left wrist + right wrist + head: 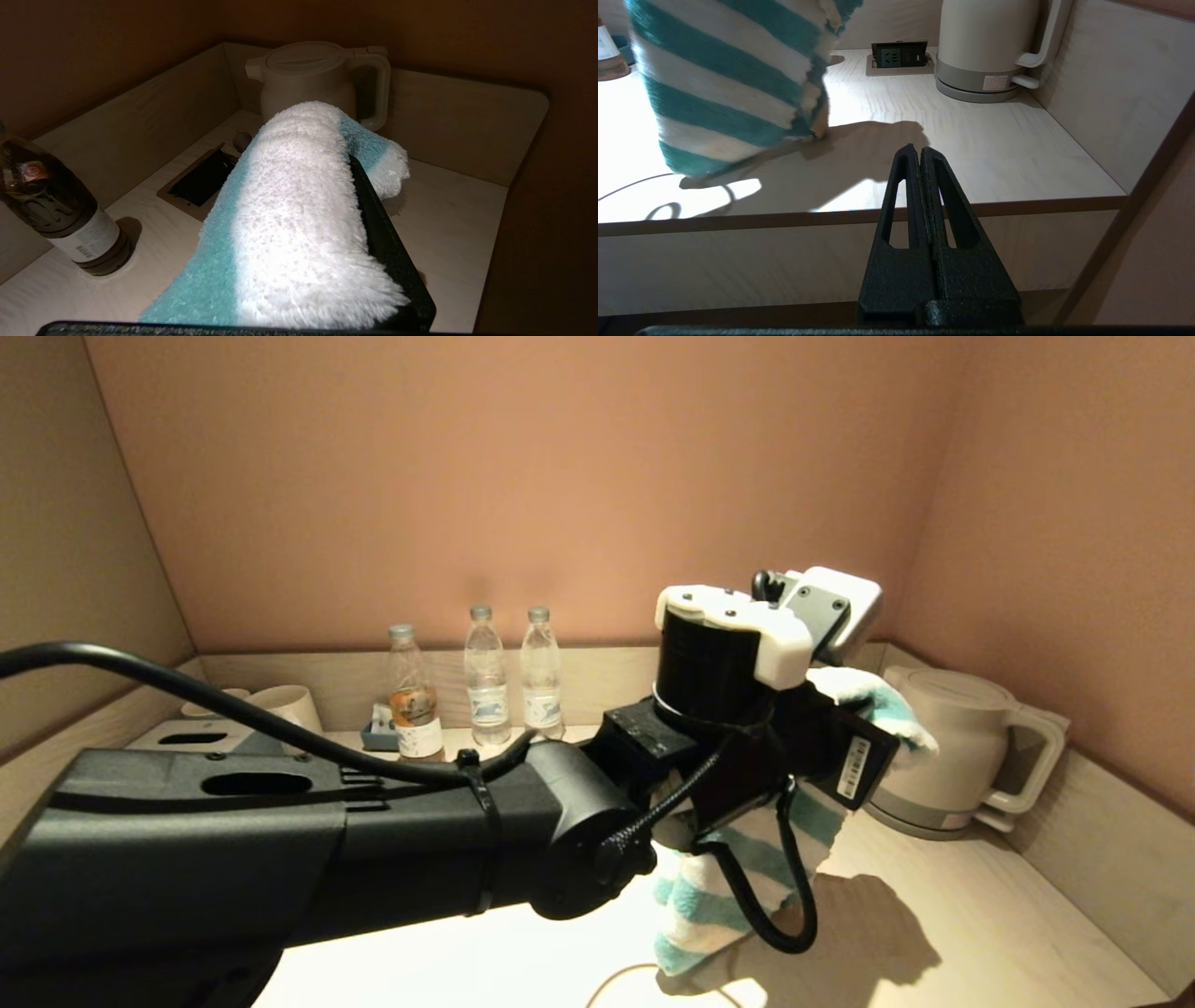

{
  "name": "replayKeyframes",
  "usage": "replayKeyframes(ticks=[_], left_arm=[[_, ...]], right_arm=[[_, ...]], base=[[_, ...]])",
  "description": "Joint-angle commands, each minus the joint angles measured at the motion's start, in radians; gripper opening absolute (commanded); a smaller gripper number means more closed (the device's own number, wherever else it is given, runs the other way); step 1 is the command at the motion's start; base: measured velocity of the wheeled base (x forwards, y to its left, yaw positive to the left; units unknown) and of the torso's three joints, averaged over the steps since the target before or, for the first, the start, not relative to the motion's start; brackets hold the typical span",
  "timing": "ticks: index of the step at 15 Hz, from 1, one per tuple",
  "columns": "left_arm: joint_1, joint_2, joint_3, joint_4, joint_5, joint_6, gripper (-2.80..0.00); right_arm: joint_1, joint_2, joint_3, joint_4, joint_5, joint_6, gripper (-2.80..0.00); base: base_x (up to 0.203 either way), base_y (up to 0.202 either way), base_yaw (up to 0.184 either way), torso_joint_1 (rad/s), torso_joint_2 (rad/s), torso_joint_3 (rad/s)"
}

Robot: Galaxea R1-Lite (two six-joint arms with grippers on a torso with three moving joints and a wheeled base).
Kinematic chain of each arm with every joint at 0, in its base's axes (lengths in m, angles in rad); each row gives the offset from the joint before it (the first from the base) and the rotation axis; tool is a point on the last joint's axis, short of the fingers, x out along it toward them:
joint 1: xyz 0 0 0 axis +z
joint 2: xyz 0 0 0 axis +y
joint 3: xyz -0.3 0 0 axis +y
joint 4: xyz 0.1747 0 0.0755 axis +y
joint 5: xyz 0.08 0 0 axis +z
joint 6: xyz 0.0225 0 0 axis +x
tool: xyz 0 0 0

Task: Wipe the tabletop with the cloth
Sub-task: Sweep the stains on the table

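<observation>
My left gripper (854, 737) is raised over the middle-right of the pale wood-grain tabletop (943, 905) and is shut on the teal-and-white striped cloth (714, 896). The cloth drapes over the gripper; in the left wrist view the cloth (289, 210) covers one finger, and the other black finger (387, 242) shows beside it. The cloth's lower end (724, 79) hangs down to the tabletop (971, 140); I cannot tell whether it touches. My right gripper (920, 151) is shut and empty, parked in front of the table's front edge.
A cream kettle (952, 747) stands at the back right corner. The black recess (899, 56) lies beside it. Four bottles (487, 677) stand along the back rim. White cups (289, 705) and a grey tissue box (191, 739) sit at the back left.
</observation>
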Motion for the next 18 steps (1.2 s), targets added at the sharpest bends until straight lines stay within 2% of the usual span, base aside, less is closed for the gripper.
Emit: replayKeyframes(ticks=[1,5,9,11,13,15,18], left_arm=[[-0.006,0.031,0.001,-0.005,0.001,0.001,-2.80],[-0.051,0.119,0.014,-0.024,0.018,-0.009,-2.80],[-0.083,0.158,0.058,-0.026,0.065,-0.085,-2.80],[-0.086,0.180,0.093,-0.027,0.103,-0.098,-2.80],[-0.087,0.184,0.098,-0.028,0.111,-0.100,-2.80],[-0.086,0.197,0.135,-0.053,0.171,-0.103,-2.80],[-0.086,0.190,0.207,-0.101,0.184,-0.103,-2.80]], right_arm=[[-0.001,0.000,0.000,0.000,0.000,0.000,-2.80],[-0.001,0.000,0.000,0.000,-0.001,0.000,-2.80],[-0.001,0.000,0.000,0.000,-0.002,0.000,-2.80],[-0.001,0.000,0.000,0.000,0.000,0.000,-2.80],[-0.001,0.000,0.000,0.000,0.000,0.000,-2.80],[-0.001,0.000,0.000,0.000,0.000,0.000,-2.80],[-0.001,0.000,0.000,0.000,0.000,0.000,-2.80]], base=[[0.000,0.000,0.000,0.000,0.00,0.000],[0.000,0.000,0.000,0.000,0.00,0.000],[0.000,0.000,0.000,0.000,0.00,0.000],[0.000,0.000,0.000,0.000,0.00,0.000],[0.000,0.000,0.000,0.000,0.00,0.000],[0.000,0.000,0.000,0.000,0.00,0.000],[0.000,0.000,0.000,0.000,0.00,0.000]])
